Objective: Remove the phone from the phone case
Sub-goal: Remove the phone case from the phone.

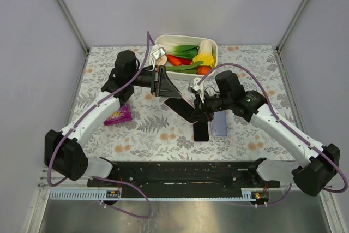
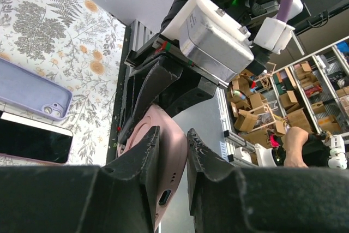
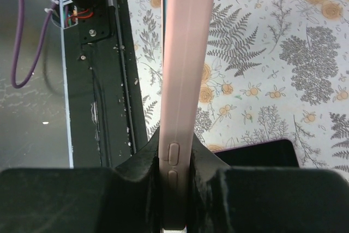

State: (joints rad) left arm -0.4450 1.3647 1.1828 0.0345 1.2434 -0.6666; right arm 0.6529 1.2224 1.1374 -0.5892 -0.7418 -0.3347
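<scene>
While right hand point(image 3: 175, 154) pinches pink phone case point(image 3: 185, 53) side edge, left hand point(image 2: 173, 137) clamps bottom edge.

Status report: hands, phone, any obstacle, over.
Left hand shut on pink case. Right hand shut on its edge. Phone not out. Second phone, lilac case lying beneath.

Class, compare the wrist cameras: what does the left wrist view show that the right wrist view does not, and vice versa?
Left wrist only: a lavender phone case on the floral tablecloth, plus the charging port of the pink phone case. Right wrist only: its side buttons. Both: that case pinched, by the left gripper or the right gripper, over the floral tablecloth.
</scene>
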